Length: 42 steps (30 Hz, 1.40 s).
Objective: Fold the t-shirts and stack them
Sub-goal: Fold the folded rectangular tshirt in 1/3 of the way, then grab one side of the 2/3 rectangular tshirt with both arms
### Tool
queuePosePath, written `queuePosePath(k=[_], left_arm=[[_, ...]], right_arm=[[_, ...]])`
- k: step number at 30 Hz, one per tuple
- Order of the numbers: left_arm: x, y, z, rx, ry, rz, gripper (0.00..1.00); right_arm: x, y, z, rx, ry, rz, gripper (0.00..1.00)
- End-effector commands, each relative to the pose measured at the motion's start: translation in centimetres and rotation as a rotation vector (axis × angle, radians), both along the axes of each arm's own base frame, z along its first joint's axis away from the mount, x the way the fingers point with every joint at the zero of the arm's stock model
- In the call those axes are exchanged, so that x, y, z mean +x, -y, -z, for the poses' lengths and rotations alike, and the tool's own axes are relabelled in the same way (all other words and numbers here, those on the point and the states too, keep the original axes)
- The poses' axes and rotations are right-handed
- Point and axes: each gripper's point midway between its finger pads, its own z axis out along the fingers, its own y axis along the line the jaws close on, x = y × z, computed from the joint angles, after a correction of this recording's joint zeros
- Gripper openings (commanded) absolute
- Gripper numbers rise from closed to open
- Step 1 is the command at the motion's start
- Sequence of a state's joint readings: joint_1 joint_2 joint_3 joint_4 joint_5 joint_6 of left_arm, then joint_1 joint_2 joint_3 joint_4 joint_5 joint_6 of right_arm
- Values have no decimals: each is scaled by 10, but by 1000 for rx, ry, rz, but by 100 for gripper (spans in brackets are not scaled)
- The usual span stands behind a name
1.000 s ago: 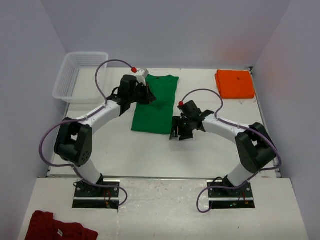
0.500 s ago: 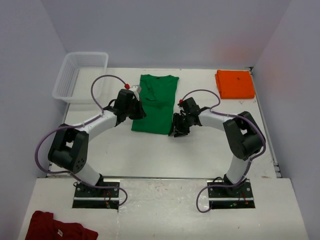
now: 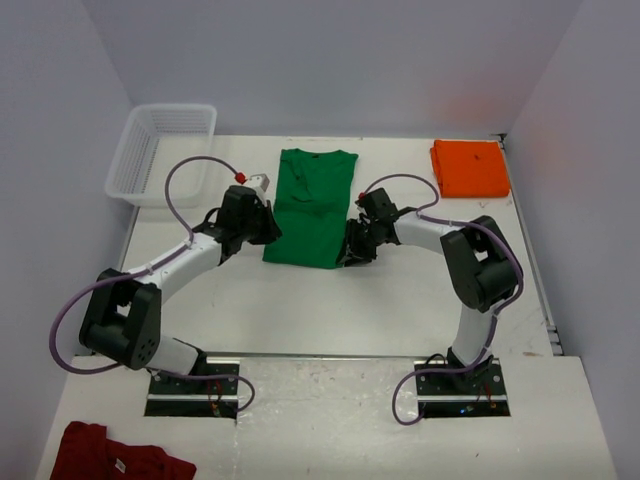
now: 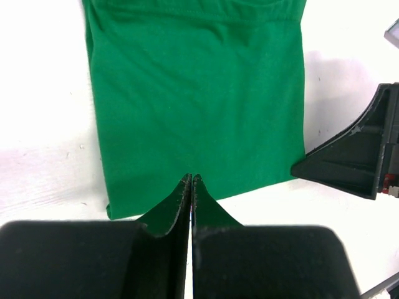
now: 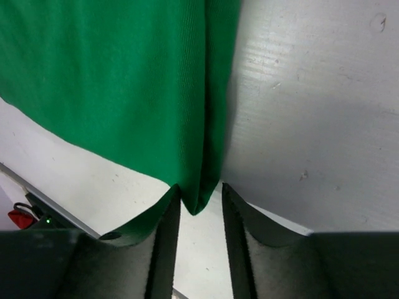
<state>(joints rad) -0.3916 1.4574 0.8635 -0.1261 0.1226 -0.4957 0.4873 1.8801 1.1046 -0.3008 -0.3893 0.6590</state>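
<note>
Green t-shirt lies flat mid-counter, already narrowed to a long strip, collar at the far end and hem toward the arm bases. The orange t-shirt sits folded well to the right of the green one, level with its collar. We read the step as the crosswise fold of the green shirt: get both hem corners, then bring the hem up to the collar. The right pincer is at the green shirt's near-right hem corner, jaws apart with the doubled cloth edge between them and not clamped as far as we can see. The left pincer hovers above the green shirt's left edge, clenched tight with nothing visible between the tips. Next move, our guess: the right one shuts on its corner, and the left one has to open, come down to the left corner and bite both layers. Both then lift low and carry the hem evenly toward the collar so the strip doesn't skew. Then the stack onto the orange one. A basket stands off to the far left of the green shirt.
</note>
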Motion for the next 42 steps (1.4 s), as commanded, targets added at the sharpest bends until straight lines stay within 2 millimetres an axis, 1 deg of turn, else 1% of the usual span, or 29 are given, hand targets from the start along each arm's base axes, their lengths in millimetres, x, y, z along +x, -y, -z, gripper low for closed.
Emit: queuePosePath(k=[1,3,4,6,8,9,10,12,13,15,17,18,21,24,25,28,32,37,38,40,41,42], left_arm=[[3,-13,-12,19,49,-43,0],[1,-18,-10,30,41,-66,0],[0,-23,-7,39,32,-94,0],[-4,-27,-4,41,22,-115,0],[-10,-32,5,47,-9,-143,0],[-12,-34,10,50,-21,-146,3],[-18,-37,19,50,-46,-146,6],[-25,-38,29,34,-74,-150,12],[-31,-38,37,19,-95,-141,17],[-35,-35,42,-8,-104,-124,21],[-43,-32,48,-44,-135,-95,24],[-42,-30,47,-62,-129,-82,28],[-42,-35,49,-80,-134,-80,33],[-40,-36,48,-104,-135,-71,35],[-38,-40,48,-106,-134,-85,35],[-35,-43,49,-105,-131,-86,37],[-32,-45,57,-105,-153,-96,39],[-29,-48,63,-97,-170,-104,40],[-29,-48,66,-90,-179,-107,40],[-28,-50,67,-89,-181,-113,40],[-21,-48,65,-97,-154,-110,40],[-19,-47,64,-101,-148,-112,40]], right_arm=[[11,-1,2,-7,9,17,33],[11,0,3,-12,7,23,31],[11,0,3,-14,12,24,30],[11,1,4,-14,12,24,26],[10,1,3,-15,13,28,11],[11,1,3,-14,15,24,0],[10,2,4,-16,13,21,0],[9,3,5,-21,14,23,0],[8,4,6,-23,12,23,0],[7,4,7,-25,11,19,0],[6,6,8,-31,13,20,0],[6,6,8,-31,14,19,0],[6,7,7,-33,24,16,0],[6,7,7,-32,22,16,0],[5,7,8,-29,21,15,0],[4,6,11,-29,15,13,0],[4,6,11,-28,15,11,0],[5,7,9,-30,21,11,0],[5,7,10,-33,21,10,0],[4,7,11,-33,18,8,0],[4,7,12,-33,15,7,0],[4,6,12,-32,14,8,0]])
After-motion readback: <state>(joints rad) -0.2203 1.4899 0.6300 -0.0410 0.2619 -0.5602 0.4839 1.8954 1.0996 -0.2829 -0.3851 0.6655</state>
